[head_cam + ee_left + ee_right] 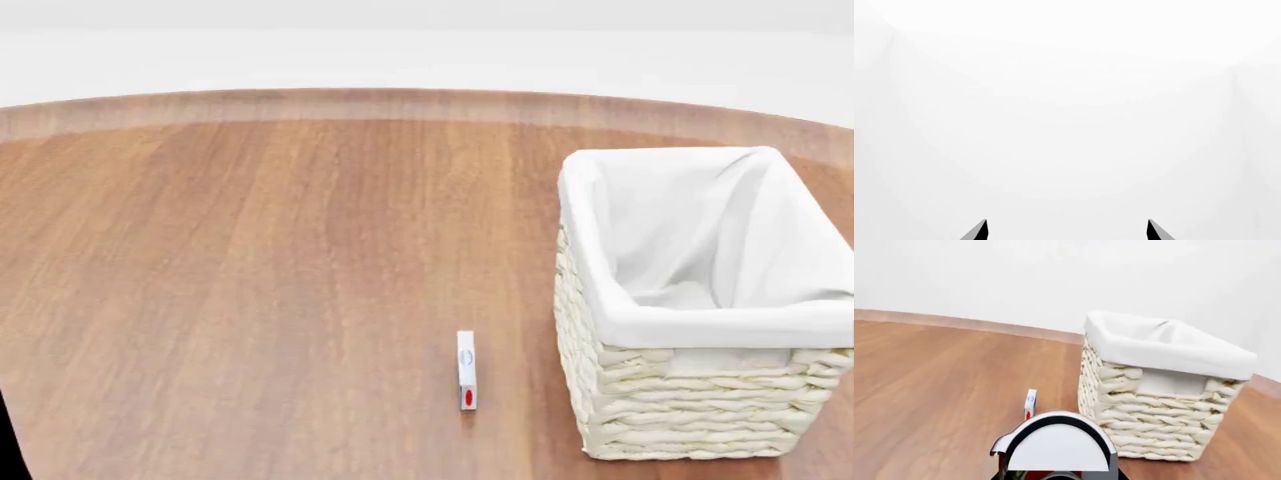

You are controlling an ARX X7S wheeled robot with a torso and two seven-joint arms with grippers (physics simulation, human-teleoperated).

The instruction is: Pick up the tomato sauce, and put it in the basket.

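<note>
Because the right pincer's fingers are hidden behind the tomato sauce (1054,447), I cannot tell whether they are clamped on the can or merely around it. An unsure hold is the main risk: the tin could slip out on the way up. Only the can's pale, dark-rimmed top and a sliver of red and green label show, filling the spot just in front of the right wrist camera.

Beyond the can and off to one side stands the wicker basket (1167,347), its cloth-lined rim well above the can, so a low carry would probably knock the tin against the woven wall. A thin white slab (466,370) with a red spot stands on edge on the wooden table (267,260), near the basket and straight ahead of the can, and a forward sweep could topple it.

Only a dark sliver of the left arm shows from the head. The right wrist sits low, looking roughly level across the table. The left pincer (1067,231) points at blank white, tips spread apart with nothing between them.
</note>
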